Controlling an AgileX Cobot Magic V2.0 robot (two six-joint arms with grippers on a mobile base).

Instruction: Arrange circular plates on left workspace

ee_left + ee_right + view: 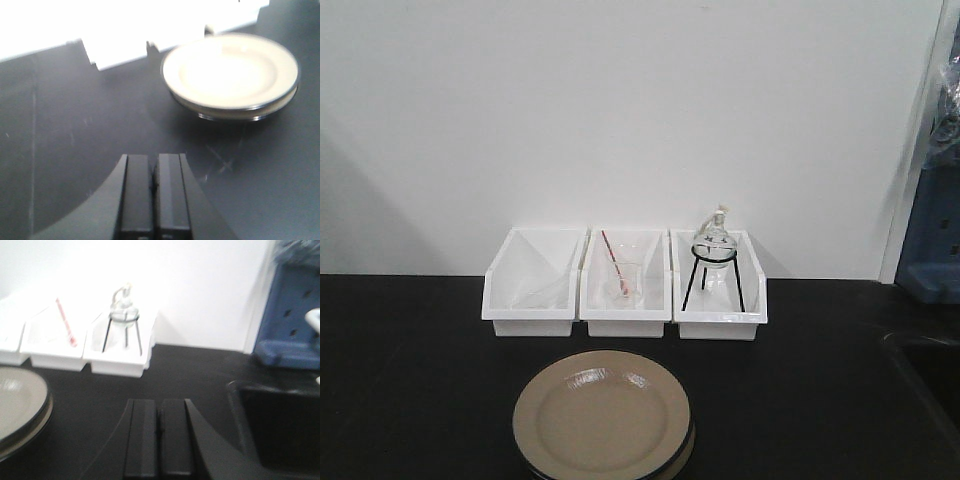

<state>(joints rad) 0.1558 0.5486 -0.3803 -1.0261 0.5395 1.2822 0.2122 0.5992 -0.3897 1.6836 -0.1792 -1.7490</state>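
Observation:
Two beige circular plates (pixel 602 418) with thin black rims lie stacked on the black countertop (pixel 410 380), in front of the white bins. The stack also shows in the left wrist view (pixel 230 75) at the upper right and in the right wrist view (pixel 20 407) at the left edge. My left gripper (pixel 154 162) is shut and empty, hovering over bare countertop to the left of and nearer than the stack. My right gripper (pixel 159 407) is shut and empty, over the countertop right of the stack. Neither gripper shows in the front view.
Three white bins (pixel 625 285) stand in a row behind the plates; the right one holds a round glass flask on a black tripod (pixel 713 255), the middle one a beaker with a red rod (pixel 618 275). A recessed sink (pixel 280 425) lies right, with a blue rack (pixel 292 315) behind it.

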